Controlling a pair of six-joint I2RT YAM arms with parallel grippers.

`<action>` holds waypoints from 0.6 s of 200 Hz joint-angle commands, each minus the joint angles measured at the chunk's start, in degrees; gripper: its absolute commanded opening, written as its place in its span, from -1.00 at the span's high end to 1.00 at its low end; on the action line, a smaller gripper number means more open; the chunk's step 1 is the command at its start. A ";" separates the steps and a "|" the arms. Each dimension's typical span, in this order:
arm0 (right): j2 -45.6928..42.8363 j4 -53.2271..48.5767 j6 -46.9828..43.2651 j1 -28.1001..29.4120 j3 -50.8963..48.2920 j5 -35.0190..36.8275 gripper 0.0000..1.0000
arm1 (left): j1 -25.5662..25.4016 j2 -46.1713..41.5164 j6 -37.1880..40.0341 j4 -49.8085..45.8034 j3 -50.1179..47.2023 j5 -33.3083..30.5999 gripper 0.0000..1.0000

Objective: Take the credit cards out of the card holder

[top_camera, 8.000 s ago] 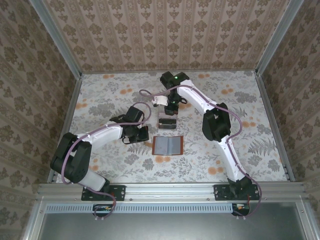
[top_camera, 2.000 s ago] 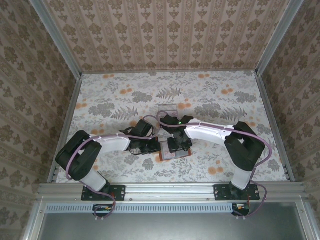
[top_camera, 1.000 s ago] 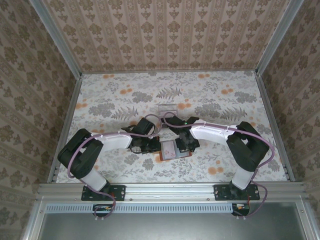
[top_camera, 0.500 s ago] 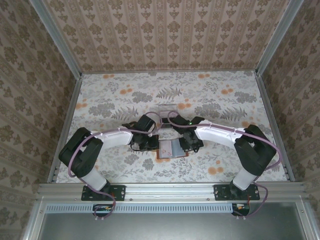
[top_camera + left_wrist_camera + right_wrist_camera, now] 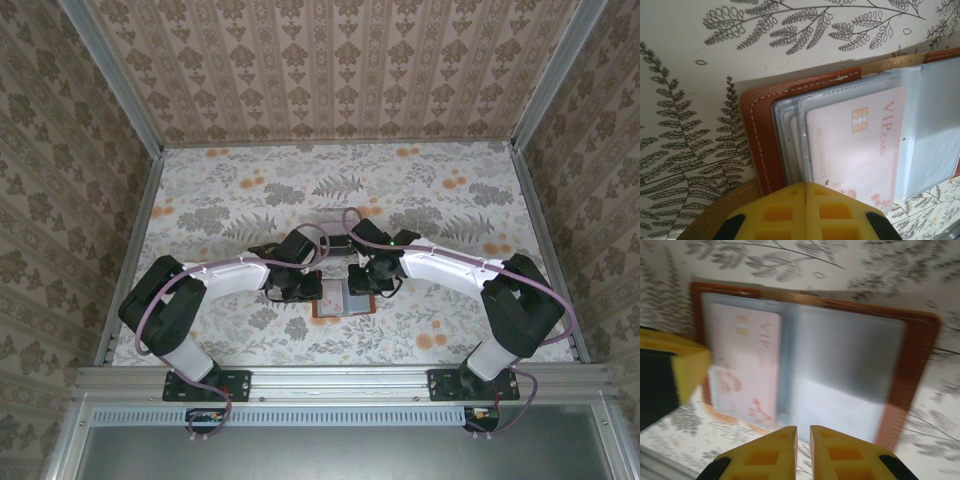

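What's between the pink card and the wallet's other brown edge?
A clear plastic pocket, no card showing inside, lies between the pink card and the brown edge of the card holder, in the right wrist view.

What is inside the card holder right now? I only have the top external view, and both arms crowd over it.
Observer: The left wrist view shows a pale pink card, printed VIP CARD with a chip, in a clear sleeve of the open card holder.
Operator: Is the other page loaded?
Observer: In the right wrist view the other sleeve looks plain grey, with no card visible.
Operator: Is either hand gripping the card?
Observer: No. The left hand is shut over the holder's edge, and the right hand has a narrow, empty gap.
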 commanded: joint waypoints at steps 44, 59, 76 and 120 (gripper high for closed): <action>5.34 13.04 4.75 -2.29 -2.84 -12.90 0.58 | -0.77 1.44 -1.72 2.02 2.12 1.50 1.00; 6.16 14.11 5.01 -2.61 -3.26 -13.59 0.60 | -0.74 2.20 -1.46 1.82 2.00 1.59 1.00; 7.03 15.02 5.11 -3.00 -3.64 -14.08 0.61 | -0.62 2.87 -1.19 1.63 1.77 1.50 1.00; 8.85 16.56 5.20 -3.31 -4.31 -14.67 0.61 | -0.67 3.16 -1.08 1.28 0.94 1.24 1.00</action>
